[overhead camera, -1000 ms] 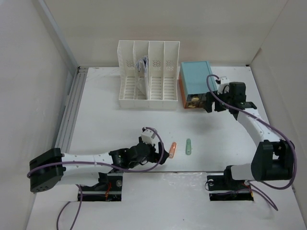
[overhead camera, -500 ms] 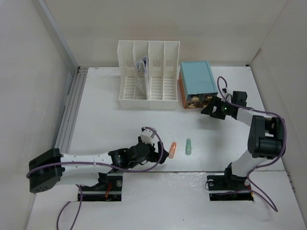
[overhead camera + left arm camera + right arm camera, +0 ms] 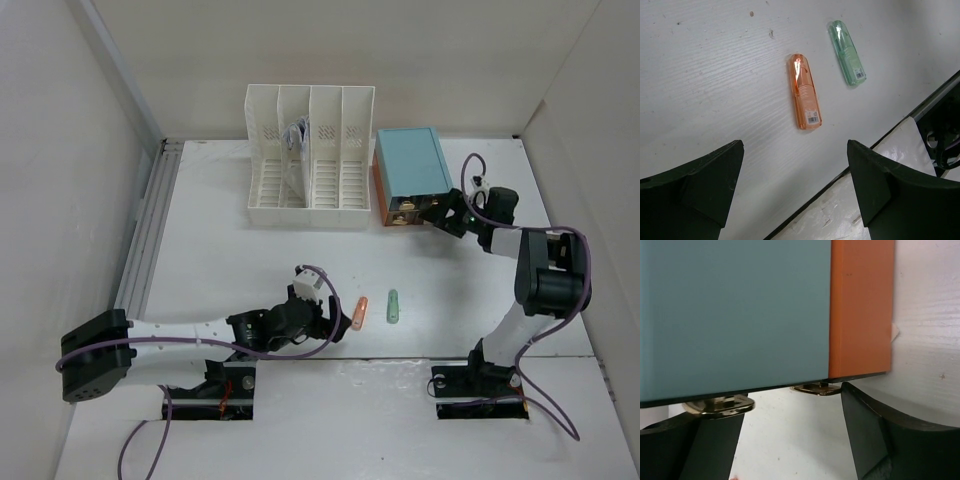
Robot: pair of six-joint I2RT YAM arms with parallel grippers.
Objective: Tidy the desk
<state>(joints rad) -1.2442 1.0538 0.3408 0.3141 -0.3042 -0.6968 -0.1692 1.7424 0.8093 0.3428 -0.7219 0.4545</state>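
Just ahead of my right gripper (image 3: 790,435), jaws apart, is the drawer box (image 3: 735,315) and its brass handle (image 3: 816,388). If I close off-centre, I reckon the box skids on the desk (image 3: 220,260) underneath. The left gripper (image 3: 795,172), also spread, hangs over the orange case (image 3: 805,92). A sloppy drop could knock the green case (image 3: 847,52) beyond it.

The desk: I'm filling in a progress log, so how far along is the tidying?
Not done yet: one small bundle sits in the file rack. In hand: the left gripper, open, hovers by the orange case, and the right gripper, open, is at the drawer box by its brass handles; neither holds anything. Left: the orange case and the green case lie loose on the desk.
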